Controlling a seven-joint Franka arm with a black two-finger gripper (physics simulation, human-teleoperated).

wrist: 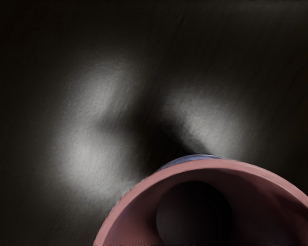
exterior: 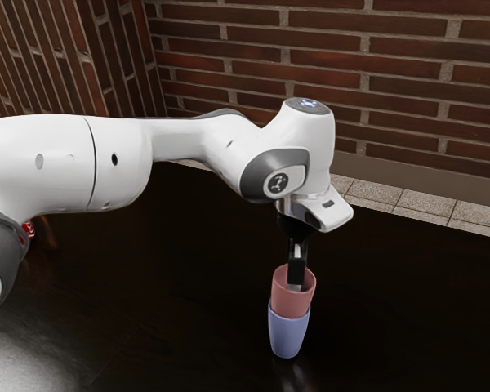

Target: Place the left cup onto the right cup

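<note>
I count two cups on this bench (exterior: 147,327), one pink and one pale blue, and they are stacked. The pink cup (exterior: 282,304) sits upright inside the blue cup (exterior: 287,335), with its rim and upper wall standing proud of the blue one's mouth. The blue cup stands on the dark bench directly below the gripper. There is one arm (exterior: 188,151), white with grey joints, and its one black gripper (exterior: 296,273) hangs straight down from the hand, its tip at the pink cup's rim. From the side I see a single dark strip crossing that rim, and I cannot tell whether the gripper is spread, pressed together or pinching the cup's wall. Through the wrist camera the pink cup (wrist: 143,210) lies immediately under my hand. Its open mouth faces up at me, the inside wall curves down to a dark round bottom, and nothing is inside it. A thin blue sliver of the lower cup (wrist: 195,158) shows just past the pink rim, on the side away from the gripper. Beyond the stack, the bench (wrist: 92,77) is dark and glossy, with pale patches of reflected light. A red brick wall (exterior: 392,82) stands well behind the gripper, past the far edge of the bench.
</note>
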